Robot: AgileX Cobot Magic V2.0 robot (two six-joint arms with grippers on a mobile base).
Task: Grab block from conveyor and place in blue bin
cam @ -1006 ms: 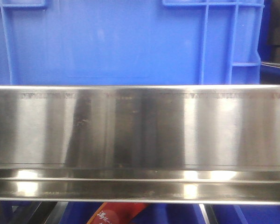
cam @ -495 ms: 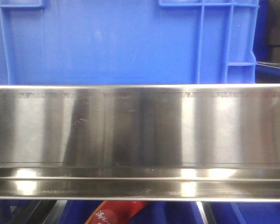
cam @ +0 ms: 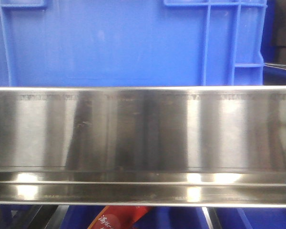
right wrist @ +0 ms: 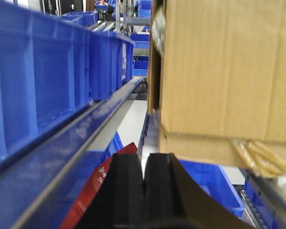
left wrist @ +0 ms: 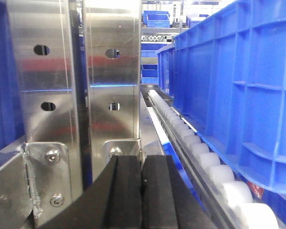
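Across the upper half of the front view, almost nothing new: only a slight sideways slip of the blue bin (cam: 109, 43), its raised rib at upper right drifting a little left and then partly back over the last second. Same brushed steel panel (cam: 143, 129) across the middle band, same corner of a red packet (cam: 119, 218) poking up at the bottom edge. Reads as a small shift of the camera or base, not as any handling.

At the bottom centre of the left wrist view, left gripper (left wrist: 142, 191) with its black pads pressed together, only a thin seam between them, nothing held. Faces drilled steel uprights (left wrist: 109, 71) at left, with a line of white rollers (left wrist: 205, 162) running away under a blue crate wall at right.

At the bottom centre of the right wrist view, right gripper (right wrist: 144, 186) likewise closed and empty. Looks along a row of blue crates (right wrist: 38, 71) at left, with a cardboard box (right wrist: 219, 67) filling the upper right.

No sign of the block in any view, and none of the dark conveyor belt either; cannot tell where the block lies. Judged from this: grasp not yet begun, both arms low beside the frame. Next calls for lifting an arm above the steel edge and opening its jaws before any reach.
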